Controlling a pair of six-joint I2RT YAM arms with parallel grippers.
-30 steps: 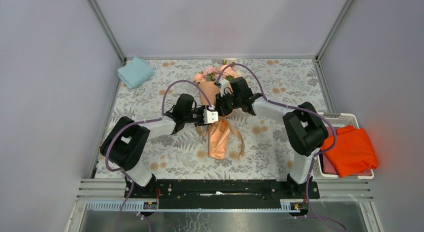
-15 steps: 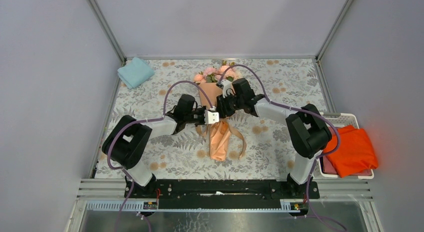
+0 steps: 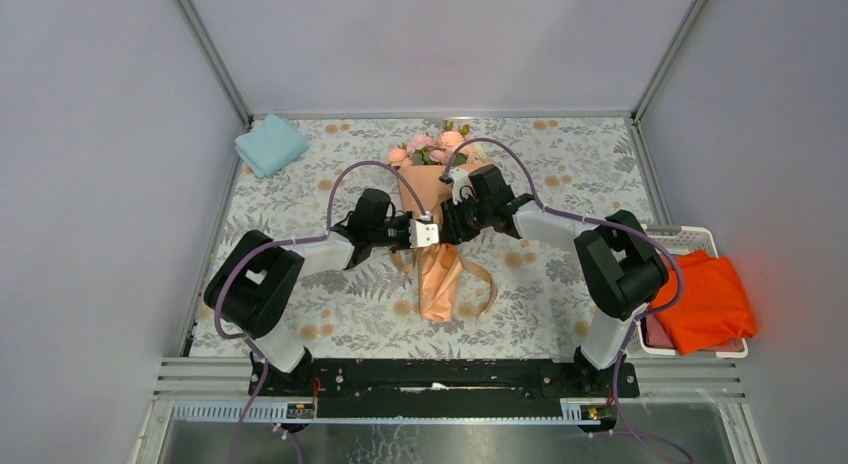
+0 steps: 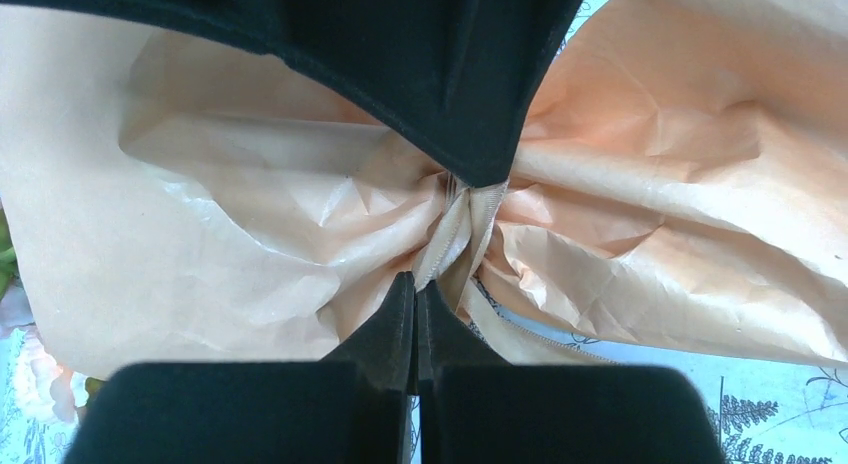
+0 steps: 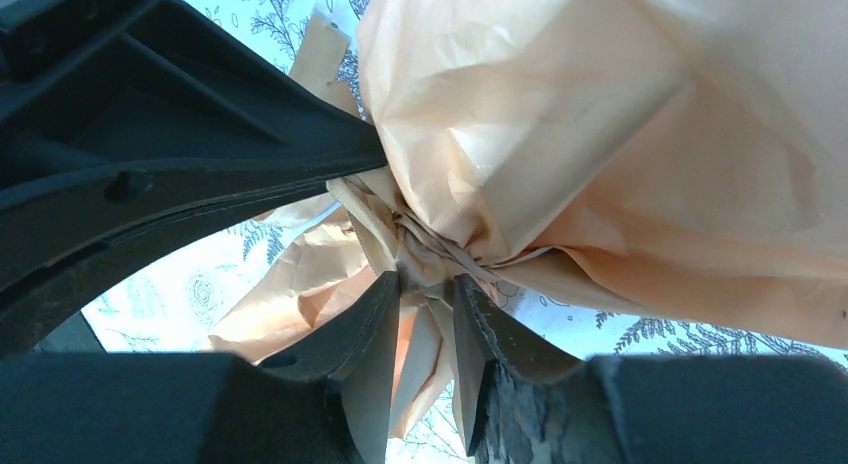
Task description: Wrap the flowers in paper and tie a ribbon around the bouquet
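Left gripper (image 4: 415, 289) jaws pressed flat together, tips right at the ribbon (image 4: 458, 222) (tan, a shade darker than the paper) where it cinches the paper (image 4: 230, 244) into a tight pucker; can't tell whether a strand is actually pinched between them. Meeting it at the same pucker, the right gripper (image 5: 425, 281) has jaws apart with a narrow gap, tips just at the ribbon knot, crumpled paper showing through the gap, not clamped on anything

Top view: both grippers meet at the waist of the bouquet (image 3: 417, 189), left one reaching in from 9 o'clock, right one from 2 o'clock. Bouquet lies flat near the middle of the table (image 3: 300, 284), flowers (image 3: 432, 147) at its 12 o'clock end, paper skirt fanning out toward 6 o'clock. One ribbon tail loops over the table at 4 o'clock of the waist, a shorter bit shows at 8 o'clock

Light-blue cloth (image 3: 271, 144) folded at the table's 10 o'clock corner, well apart from the bouquet. Orange cloth (image 3: 705, 304) sits in a white basket (image 3: 700, 231) off the 4 o'clock edge
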